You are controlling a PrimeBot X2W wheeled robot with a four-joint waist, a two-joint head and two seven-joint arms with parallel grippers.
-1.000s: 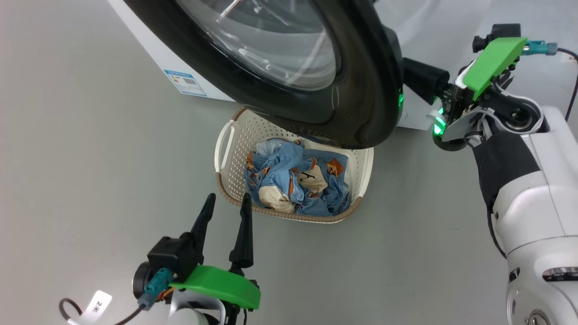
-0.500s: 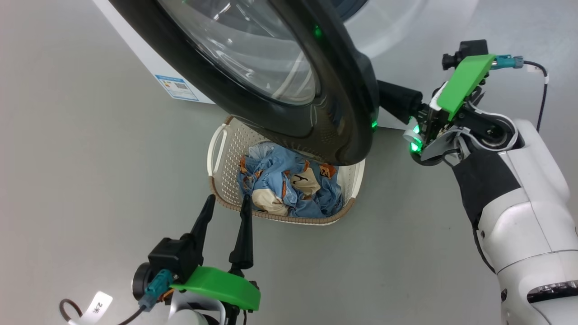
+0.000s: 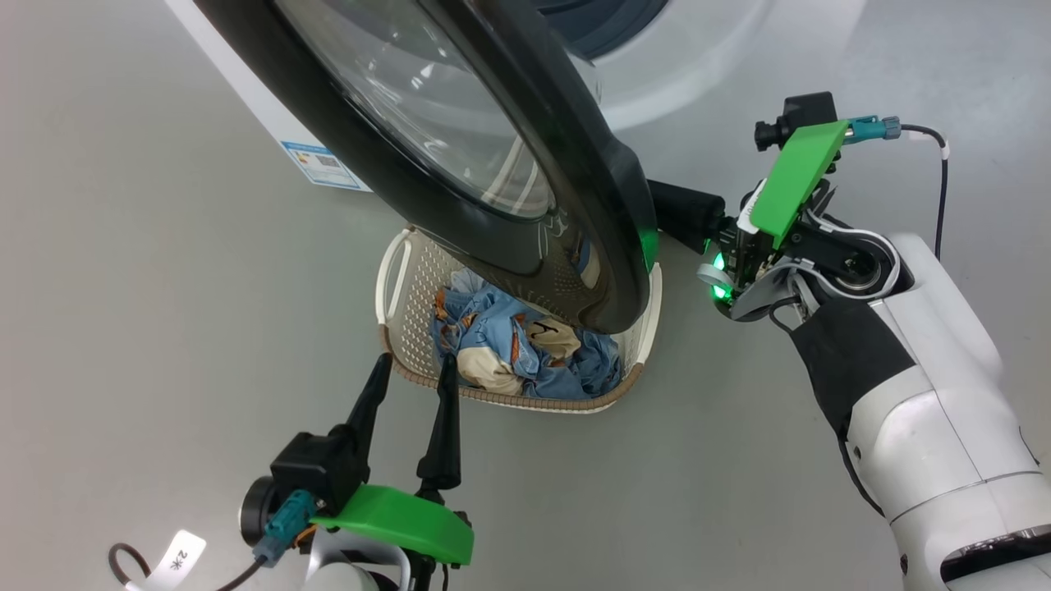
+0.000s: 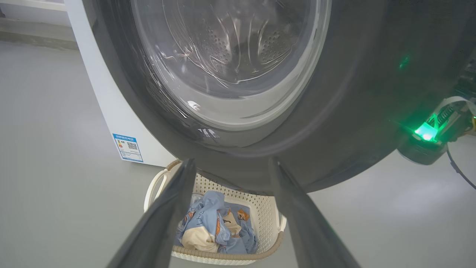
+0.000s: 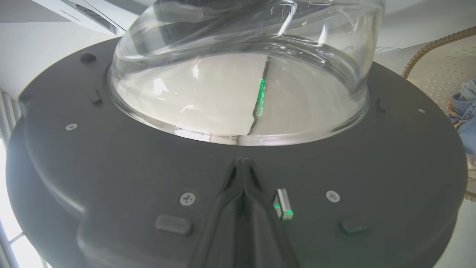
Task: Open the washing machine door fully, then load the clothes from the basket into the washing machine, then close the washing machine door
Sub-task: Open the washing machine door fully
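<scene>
The washing machine door [image 3: 575, 205], a black rim around domed glass, stands swung out over the basket [image 3: 415, 304]. The clothes [image 3: 509, 345], blue with orange prints, lie bunched inside the basket. My right gripper [image 5: 243, 163] is shut, its tips against the door's dark inner face just below the glass dome [image 5: 238, 89]. In the head view the door rim hides those fingers. My left gripper [image 3: 415, 365] is open and empty, its tips at the basket's near left rim. The washing machine [image 3: 263, 98] is the white box behind, and the door hides part of its opening.
A blue label [image 3: 320, 164] sits on the machine's lower front. Grey floor [image 3: 148, 328] spreads around the basket. My right forearm [image 3: 903, 386] reaches in from the right. In the left wrist view the door [image 4: 353, 111] hangs above the basket [image 4: 275, 238].
The door has swung further out, its free edge moving left over the basket. My right gripper and arm have followed it leftward. The left gripper has not moved.
</scene>
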